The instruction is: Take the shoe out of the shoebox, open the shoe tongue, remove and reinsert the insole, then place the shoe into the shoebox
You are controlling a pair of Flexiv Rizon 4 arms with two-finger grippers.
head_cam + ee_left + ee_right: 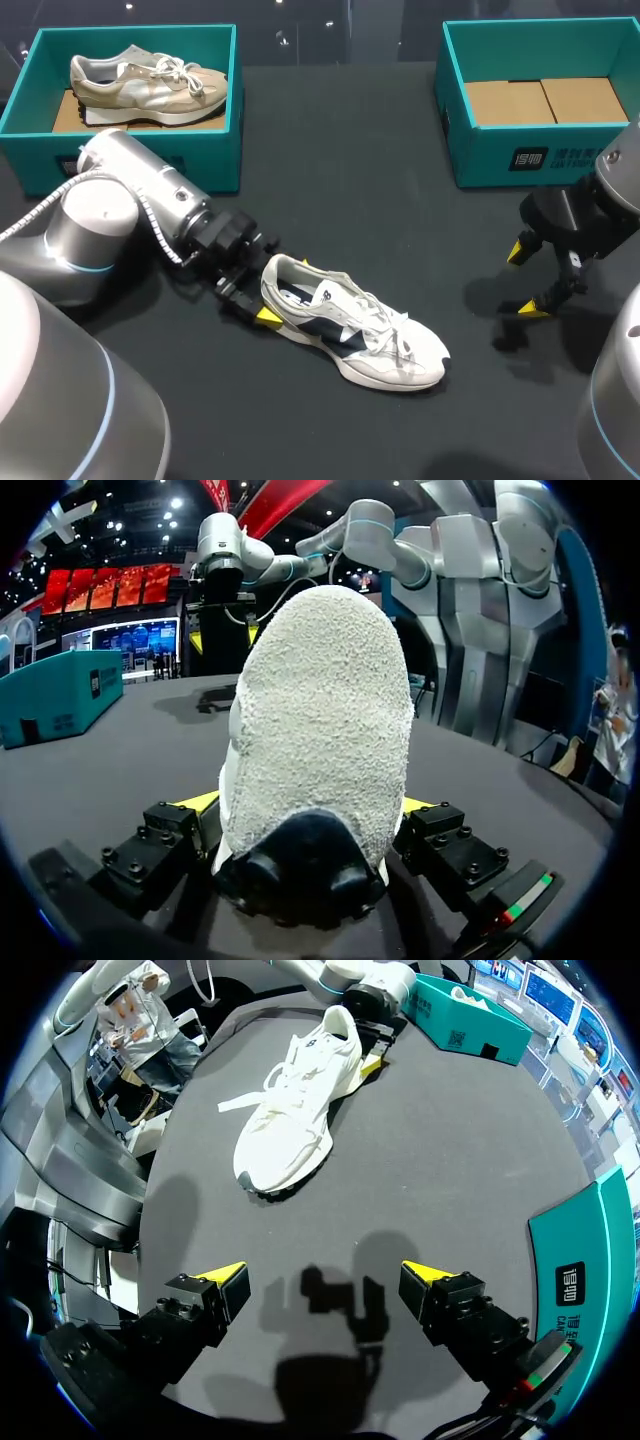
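Left wrist view: your left gripper (310,805) pinches the white shoe (320,710) at the heel, one yellow tip on each side. Likely risk: the hold on that rounded heel is narrow, so the toe may swing or slip on lifting. The shoe lies on the table (340,180), toe pointing away from those jaws. Your right gripper (325,1285) is spread open, well apart beyond the shoe's toe.

The white shoe (360,335) lay across the middle of the desk (340,180), its heel taken up by the left claw (285,290) clamping both sides. Bare desk ran from its toe to the spread right claw (526,280) near the right edge. The left shoebox (205,160) and right shoebox (480,155) walled the far corners, with an open lane between.
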